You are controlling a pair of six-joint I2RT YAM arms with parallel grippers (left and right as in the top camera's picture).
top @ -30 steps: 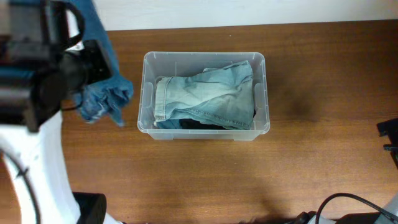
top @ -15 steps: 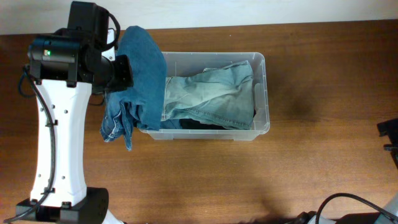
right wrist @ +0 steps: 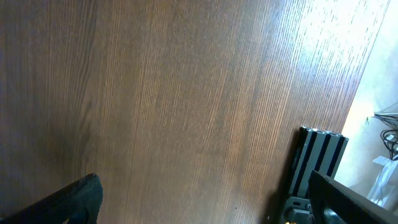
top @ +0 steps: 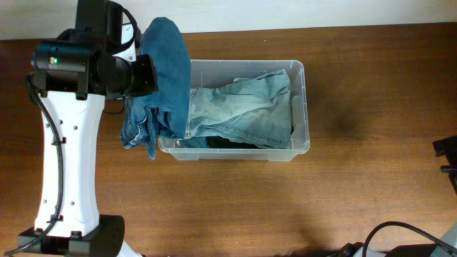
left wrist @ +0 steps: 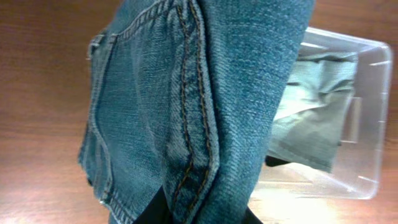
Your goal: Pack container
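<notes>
No lettering can be read anywhere, neither on the container (top: 305,107) nor the dark jeans (top: 168,71).

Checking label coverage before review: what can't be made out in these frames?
Left gripper fingertips: overhead and left wrist, buried in the dark blue jeans it holds.
Container left wall: overhead, behind those jeans.
Dark item under the light-wash jeans: overhead, mostly covered, unidentifiable.
Right arm: overhead, only a sliver at the right edge.
</notes>
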